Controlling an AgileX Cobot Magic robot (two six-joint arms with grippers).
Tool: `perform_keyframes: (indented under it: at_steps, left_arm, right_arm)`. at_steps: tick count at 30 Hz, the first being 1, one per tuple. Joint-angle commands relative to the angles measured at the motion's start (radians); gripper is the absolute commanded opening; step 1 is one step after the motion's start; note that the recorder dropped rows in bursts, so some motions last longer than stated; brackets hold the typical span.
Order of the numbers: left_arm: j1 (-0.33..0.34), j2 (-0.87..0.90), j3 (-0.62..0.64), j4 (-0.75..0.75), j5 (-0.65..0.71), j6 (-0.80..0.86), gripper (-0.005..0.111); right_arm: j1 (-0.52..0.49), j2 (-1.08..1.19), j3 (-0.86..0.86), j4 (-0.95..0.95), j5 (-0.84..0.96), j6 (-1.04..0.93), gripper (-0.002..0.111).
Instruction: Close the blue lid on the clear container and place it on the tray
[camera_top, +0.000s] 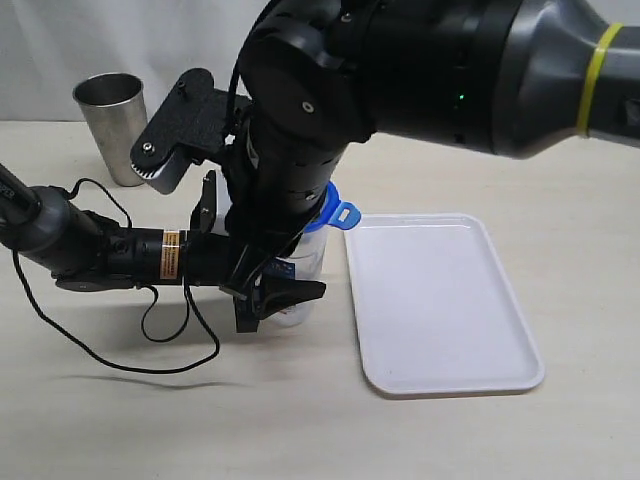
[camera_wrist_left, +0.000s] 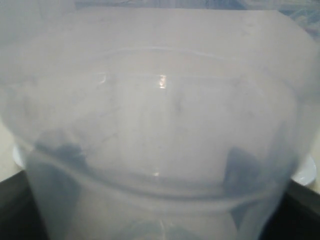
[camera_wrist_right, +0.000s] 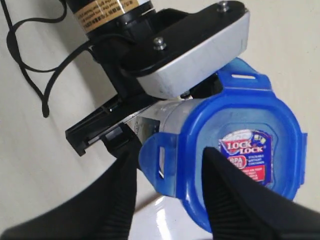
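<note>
Right pincer (camera_wrist_right: 167, 152) hangs spread over the blue lid (camera_wrist_right: 240, 150), 1 finger over the lid and 1 outside a raised flap (camera_wrist_right: 152, 161), pinching nothing. Left pincer (camera_top: 278, 298) clamps the clear container (camera_top: 312, 255) low on its side. It is held just above the table (camera_top: 100, 420) beside the tray (camera_top: 440, 380), not on it. At least 2 flaps look unlatched. Pressing down off-centre could tip the container in that low grip, or leave the lid crooked and loose during the carry.

Black arms (camera_top: 300, 120), yellow band (camera_top: 597, 75), looped black cable (camera_top: 160, 373), perhaps orange label (camera_top: 171, 254)
</note>
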Motion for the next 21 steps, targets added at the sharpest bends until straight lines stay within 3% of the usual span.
perform_keyframes:
  at_steps: [1, 9, 15, 21]
  left_arm:
    - [0.002, -0.006, -0.003, 0.002, -0.006, -0.008, 0.000]
    - [0.002, -0.006, -0.003, -0.002, -0.006, -0.008, 0.000]
    - [0.002, -0.006, -0.003, -0.002, -0.006, -0.008, 0.000]
    - [0.002, -0.006, -0.003, 0.000, -0.006, -0.008, 0.000]
  right_arm:
    - [0.001, 0.017, 0.003, -0.013, 0.003, 0.006, 0.041]
    - [0.001, 0.080, 0.013, -0.156, 0.000, 0.105, 0.041]
    - [0.001, 0.102, 0.119, -0.193, -0.056, 0.026, 0.036]
    - [0.001, 0.113, 0.199, -0.348, -0.089, 0.139, 0.034]
